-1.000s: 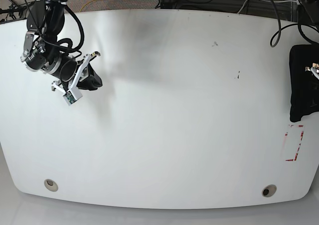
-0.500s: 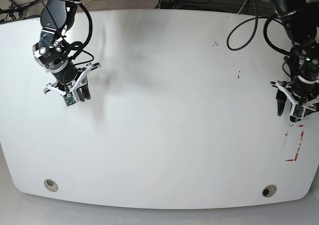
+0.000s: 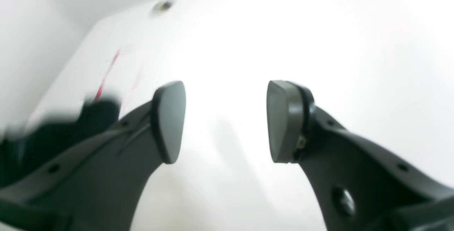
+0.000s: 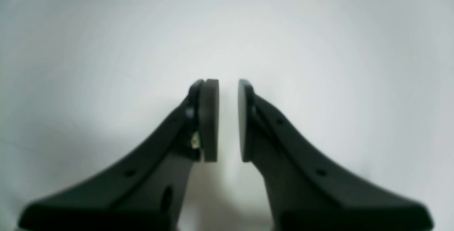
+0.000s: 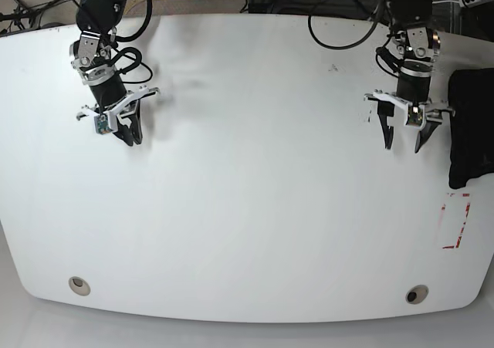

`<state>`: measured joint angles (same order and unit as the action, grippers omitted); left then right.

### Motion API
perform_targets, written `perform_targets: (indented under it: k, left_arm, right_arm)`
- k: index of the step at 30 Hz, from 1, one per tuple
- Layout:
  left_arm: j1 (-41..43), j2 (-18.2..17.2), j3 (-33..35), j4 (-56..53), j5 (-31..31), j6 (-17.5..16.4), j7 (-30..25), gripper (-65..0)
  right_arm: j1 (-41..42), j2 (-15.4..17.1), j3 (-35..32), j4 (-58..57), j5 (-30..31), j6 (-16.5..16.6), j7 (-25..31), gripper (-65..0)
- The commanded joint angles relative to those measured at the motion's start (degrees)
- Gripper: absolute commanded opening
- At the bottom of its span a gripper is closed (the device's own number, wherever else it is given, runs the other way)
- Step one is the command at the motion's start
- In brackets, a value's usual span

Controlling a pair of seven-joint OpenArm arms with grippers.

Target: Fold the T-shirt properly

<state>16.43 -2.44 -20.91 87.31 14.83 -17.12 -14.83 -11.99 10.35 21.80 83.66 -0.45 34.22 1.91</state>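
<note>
The T-shirt [image 5: 468, 124] lies as a compact black bundle at the table's right edge; it also shows as a dark blur [image 3: 97, 107] at the left of the left wrist view. My left gripper [image 5: 402, 145] hangs just left of the T-shirt, apart from it, pointing at the table front. Its jaws [image 3: 225, 121] are open and hold nothing. My right gripper [image 5: 130, 138] is over the far left of the table. Its pads [image 4: 209, 121] are almost together, with a thin gap and nothing between them.
The white table [image 5: 255, 170] has red tape marks [image 5: 455, 223] near its right edge, below the T-shirt. Two round holes [image 5: 78, 285] [image 5: 417, 295] sit near the front edge. Cables lie on the floor behind the table.
The left arm has come into view and swung up and inward from the right edge, uncovering the T-shirt. The right gripper has moved down and turned to point at the table front.
</note>
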Motion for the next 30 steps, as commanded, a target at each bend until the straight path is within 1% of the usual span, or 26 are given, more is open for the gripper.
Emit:
perform_targets:
  k: [1, 3, 6, 8, 13, 15, 19, 22, 25, 28, 30]
  left_arm:
    - [4.63, 2.04, 0.29, 3.37, -0.54, -0.15, -3.94, -31.4]
    - [8.94, 3.45, 0.82, 5.75, -0.72, -0.24, -4.2, -31.4]
    - [14.3, 4.77, 1.35, 9.0, -0.81, -0.24, -4.38, -31.7]
    - [20.28, 6.7, 2.22, 11.55, -0.81, -0.24, -4.29, -31.8]
    - [32.94, 9.6, 3.02, 15.68, -0.81, -0.24, -4.47, -31.8]
    - [37.07, 10.04, 3.98, 16.12, -0.9, -0.24, -4.47, -31.8]
    - [43.93, 9.87, 5.83, 15.51, -2.13, -0.24, -4.38, -31.8]
    - [47.09, 8.28, 7.32, 12.16, -6.17, -0.24, -4.55, -31.8]
    - [47.79, 3.71, 10.4, 5.92, -10.83, -0.24, -4.47, -31.9]
    - [47.35, 0.02, 12.86, -1.2, -13.82, -0.24, -4.47, -31.9]
    - [44.63, -2.27, 14.97, -8.41, -16.1, -0.15, -4.55, -32.1]
  right_arm:
    - [-4.58, 1.12, 0.4, 0.61, 1.11, -1.82, 5.25, -56.4]
    - [-8.36, 1.12, 0.4, 2.01, 1.72, -2.52, 6.57, -56.4]
    - [-13.37, 1.04, 0.4, 4.47, 4.62, -2.96, 6.57, -56.4]
    - [-19.09, 1.04, 0.4, 7.38, 7.26, -3.32, 6.57, -56.4]
    - [-31.22, 1.04, 0.48, 12.74, 12.1, -3.4, 6.66, -56.4]
    - [-34.91, 0.95, 0.48, 13.62, 13.5, -3.4, 6.75, -56.4]
    - [-40.71, -1.34, 0.48, 13.53, 14.73, -3.32, 6.75, -56.4]
    - [-45.02, -3.89, 0.22, 12.83, 14.65, -2.79, 6.75, -56.4]
    - [-47.57, -6.35, -0.13, 10.8, 14.21, -2.7, 6.83, -56.4]
    - [-47.75, -7.4, -0.13, 7.11, 14.12, -2.7, 6.83, -56.4]
    - [-47.22, -7.58, -0.57, 2.89, 14.03, -2.7, 6.83, -56.4]
